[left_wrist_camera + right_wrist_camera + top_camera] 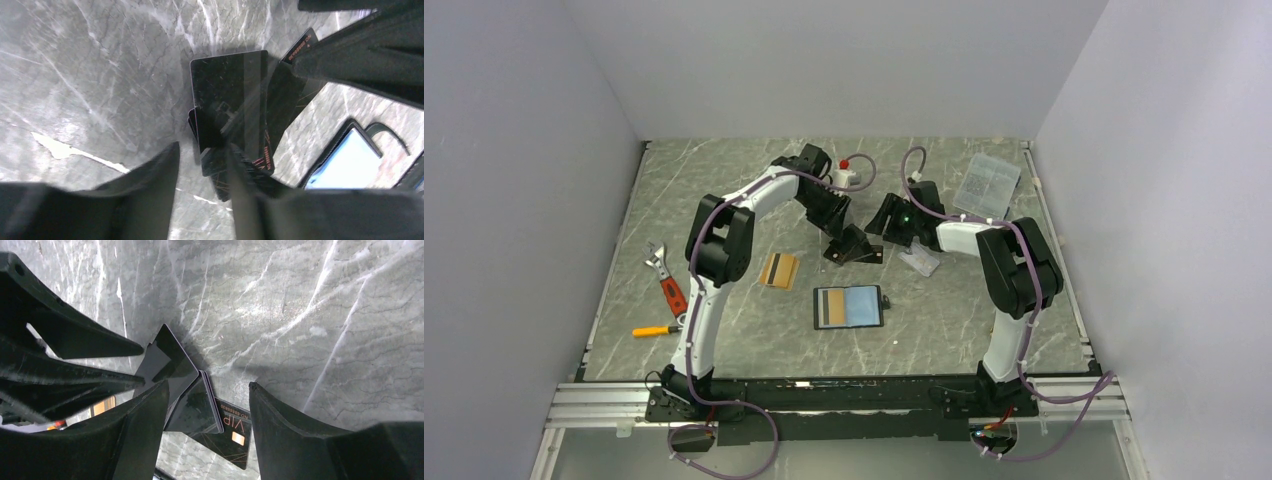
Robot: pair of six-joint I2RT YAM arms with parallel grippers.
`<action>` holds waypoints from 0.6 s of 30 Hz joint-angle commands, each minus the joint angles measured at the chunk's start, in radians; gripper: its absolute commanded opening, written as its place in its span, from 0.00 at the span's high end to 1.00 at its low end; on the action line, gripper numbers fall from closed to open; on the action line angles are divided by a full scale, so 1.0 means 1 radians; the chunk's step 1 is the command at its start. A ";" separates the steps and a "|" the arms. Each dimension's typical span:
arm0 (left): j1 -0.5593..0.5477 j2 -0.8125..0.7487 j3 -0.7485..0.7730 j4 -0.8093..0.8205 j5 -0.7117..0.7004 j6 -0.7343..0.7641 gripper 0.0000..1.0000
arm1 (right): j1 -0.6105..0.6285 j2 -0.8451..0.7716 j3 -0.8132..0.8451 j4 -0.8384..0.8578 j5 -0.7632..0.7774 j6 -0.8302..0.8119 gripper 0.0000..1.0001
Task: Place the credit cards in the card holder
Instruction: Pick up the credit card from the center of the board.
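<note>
**Both end effectors are meeting over the black cards**

Several black cards (865, 256) are lying on the grey marble table (724, 190) just above the middle of the top view. They are overlapping each other, and in the right wrist view one of them is showing the letters "VIP". In that same view another black card is standing tilted, with one edge raised off the table.

The left end effector (202, 150) is reaching down to these cards. Its fingers (150, 175) are standing apart, and the near edge of the cards is sitting in the gap. A strip of bare table is showing between one finger and the cards, so it is not clamping them. I cannot tell whether the other finger is touching a card.

The right end effector (207, 387) is hovering over the same cards from the other side. Its fingers are standing wide apart, with nothing held between them.

The card holder (864, 306) is lying open and flat in the lower middle of the top view, with the light blue lining facing up. A tan card (828, 307) is lying on its left half. The orange-gold card (779, 270) is lying alone on the table, to the upper left of the holder.

A clear plastic box (987, 182) is sitting at the upper right, and a wrench (659, 265) is lying at the left edge.
</note>
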 commanded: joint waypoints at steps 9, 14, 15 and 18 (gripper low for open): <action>-0.007 0.029 -0.039 0.029 0.015 0.023 0.87 | -0.011 0.044 -0.013 0.167 -0.088 0.052 0.40; -0.006 0.019 -0.047 0.044 0.016 0.023 0.89 | -0.021 0.080 -0.010 0.232 -0.138 0.091 0.42; -0.007 0.018 -0.049 0.045 0.016 0.023 0.89 | -0.023 0.088 -0.009 0.241 -0.144 0.100 0.42; -0.005 0.009 -0.065 0.053 0.020 0.021 0.90 | -0.027 0.106 -0.017 0.277 -0.172 0.128 0.44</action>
